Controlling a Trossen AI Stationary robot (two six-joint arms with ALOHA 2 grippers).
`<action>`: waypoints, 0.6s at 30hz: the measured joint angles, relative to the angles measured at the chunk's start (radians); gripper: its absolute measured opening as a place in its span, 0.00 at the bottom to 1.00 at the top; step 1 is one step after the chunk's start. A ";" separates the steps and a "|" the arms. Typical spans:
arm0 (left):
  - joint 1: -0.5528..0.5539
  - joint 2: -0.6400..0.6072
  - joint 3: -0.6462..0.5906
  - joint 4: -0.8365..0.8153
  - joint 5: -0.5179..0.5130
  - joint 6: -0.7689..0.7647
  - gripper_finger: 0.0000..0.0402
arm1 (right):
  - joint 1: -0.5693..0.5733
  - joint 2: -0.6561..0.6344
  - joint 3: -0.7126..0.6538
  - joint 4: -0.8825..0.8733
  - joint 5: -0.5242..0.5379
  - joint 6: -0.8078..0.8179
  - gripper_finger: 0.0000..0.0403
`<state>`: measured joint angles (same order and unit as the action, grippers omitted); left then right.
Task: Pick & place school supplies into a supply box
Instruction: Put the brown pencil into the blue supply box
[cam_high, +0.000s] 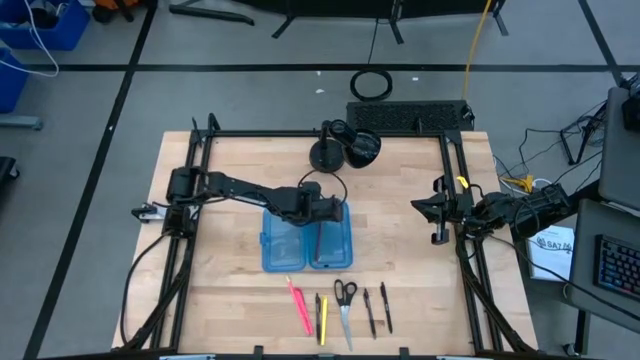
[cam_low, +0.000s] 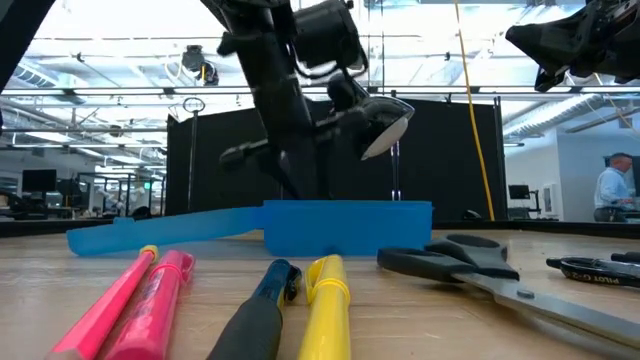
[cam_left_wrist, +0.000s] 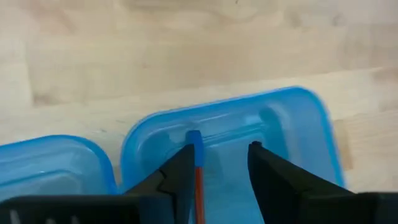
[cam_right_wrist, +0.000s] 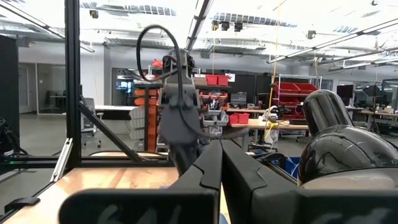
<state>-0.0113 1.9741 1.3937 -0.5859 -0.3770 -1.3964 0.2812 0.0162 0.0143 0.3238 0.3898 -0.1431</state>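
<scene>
The blue translucent supply box lies open at the table's middle, both halves facing up; it also shows in the low view. My left gripper is open and points down into the right half. A thin red pen with a blue end lies in that half, right beside one finger; it also shows in the high view. Pink markers, a black and a yellow pen, scissors and two black pens lie in a row near the front edge. My right gripper is shut and empty at the table's right edge. My left gripper's fingers stand apart, pointing down into the box's right half. The red pen lies along the inner side of one finger, with its blue end at the fingertip. I cannot tell whether that finger touches the pen; the other finger is clear of it.
A black desk lamp sits at the table's far edge. A black frame runs along the table's left, far and right sides. Bare wood lies left and right of the box.
</scene>
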 joint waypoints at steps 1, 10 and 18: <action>-0.003 -0.011 0.000 -0.003 -0.011 0.000 0.36 | 0.000 0.000 0.000 0.001 0.000 0.000 0.00; -0.035 -0.088 0.001 0.007 -0.041 0.116 0.26 | 0.000 0.000 0.000 0.000 -0.001 0.000 0.00; -0.057 -0.049 0.001 0.069 0.063 0.348 0.02 | 0.000 0.000 0.000 0.002 -0.001 0.000 0.00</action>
<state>-0.0681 1.9250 1.3949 -0.5169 -0.3135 -1.0487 0.2813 0.0166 0.0147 0.3260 0.3889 -0.1429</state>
